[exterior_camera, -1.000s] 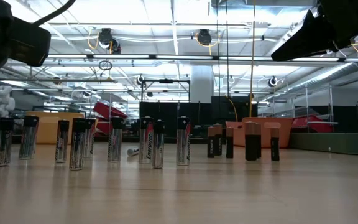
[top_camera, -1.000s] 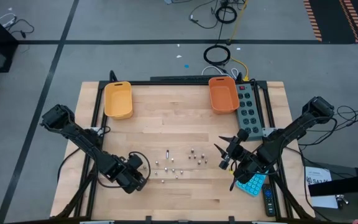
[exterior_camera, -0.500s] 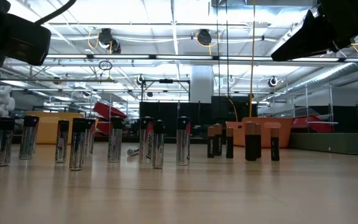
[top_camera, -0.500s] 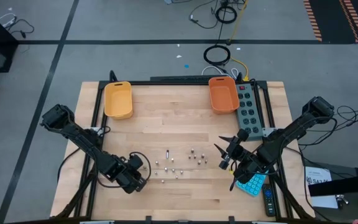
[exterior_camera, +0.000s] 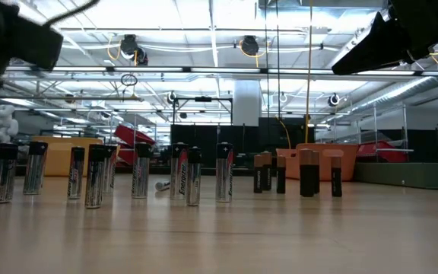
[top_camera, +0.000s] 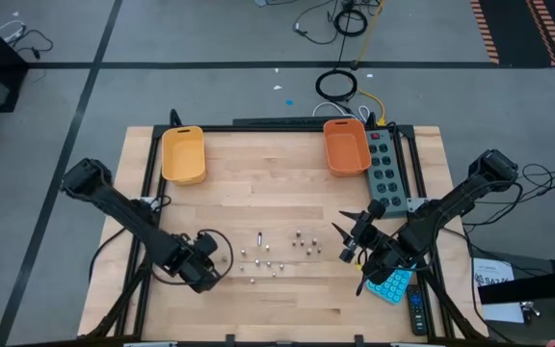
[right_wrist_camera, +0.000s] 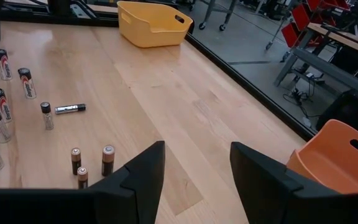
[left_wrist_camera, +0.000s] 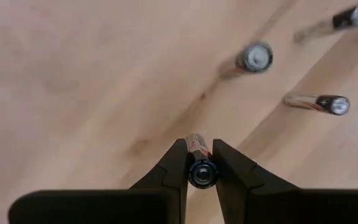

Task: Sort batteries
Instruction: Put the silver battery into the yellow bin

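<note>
because each of the batteries (top_camera: 270,255) is a small, rigid metal cylinder, light for these arms but smooth-skinned and quick to roll or topple, the sensible hold looks like a pinch across the round body, near the top for one standing upright. most of them stand on end in a loose cluster on the bench (top_camera: 287,188), toward its front edge and about midway between its left and right edges, with one lying on its side among them. the left gripper (left_wrist_camera: 201,171) sits at the left end of that cluster, its jaws clenched on one battery (left_wrist_camera: 201,169), whose round end cap shows squarely between the two fingers (left_wrist_camera: 173,168), gripped on opposite sides of its body. the right gripper (right_wrist_camera: 196,171) waits beyond the right end of the cluster, jaws spread wide with nothing between them, apart from every battery. the yellow bin (top_camera: 183,154) and the orange bin (top_camera: 346,146) rest well apart along the back edge.
</note>
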`<action>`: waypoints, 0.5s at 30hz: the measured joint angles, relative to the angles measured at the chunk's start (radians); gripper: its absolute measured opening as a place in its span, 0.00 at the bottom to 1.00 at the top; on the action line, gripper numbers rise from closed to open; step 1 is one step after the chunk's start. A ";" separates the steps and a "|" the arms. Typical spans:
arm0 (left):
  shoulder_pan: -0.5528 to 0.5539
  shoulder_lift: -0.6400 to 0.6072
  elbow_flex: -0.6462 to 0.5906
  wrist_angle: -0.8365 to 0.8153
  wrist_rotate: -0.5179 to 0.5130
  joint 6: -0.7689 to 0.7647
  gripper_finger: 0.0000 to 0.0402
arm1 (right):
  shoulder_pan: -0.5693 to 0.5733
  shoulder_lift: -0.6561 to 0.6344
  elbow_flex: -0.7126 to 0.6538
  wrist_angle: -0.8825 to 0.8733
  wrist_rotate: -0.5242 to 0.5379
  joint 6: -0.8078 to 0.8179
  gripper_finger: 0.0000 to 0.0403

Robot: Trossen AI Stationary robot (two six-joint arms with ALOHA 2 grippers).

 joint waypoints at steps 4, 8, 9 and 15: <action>0.029 -0.047 0.052 -0.186 -0.084 0.022 0.15 | -0.001 0.000 0.000 0.000 0.000 -0.001 0.43; 0.091 -0.063 0.098 -0.352 -0.229 0.078 0.15 | -0.010 0.000 -0.005 0.013 0.005 -0.001 0.43; 0.112 -0.062 0.099 -0.388 -0.273 0.093 0.15 | -0.012 0.000 -0.013 0.027 0.009 -0.004 0.43; 0.271 -0.063 0.100 -0.486 -0.518 0.176 0.15 | -0.023 0.000 -0.073 0.096 0.021 0.001 0.43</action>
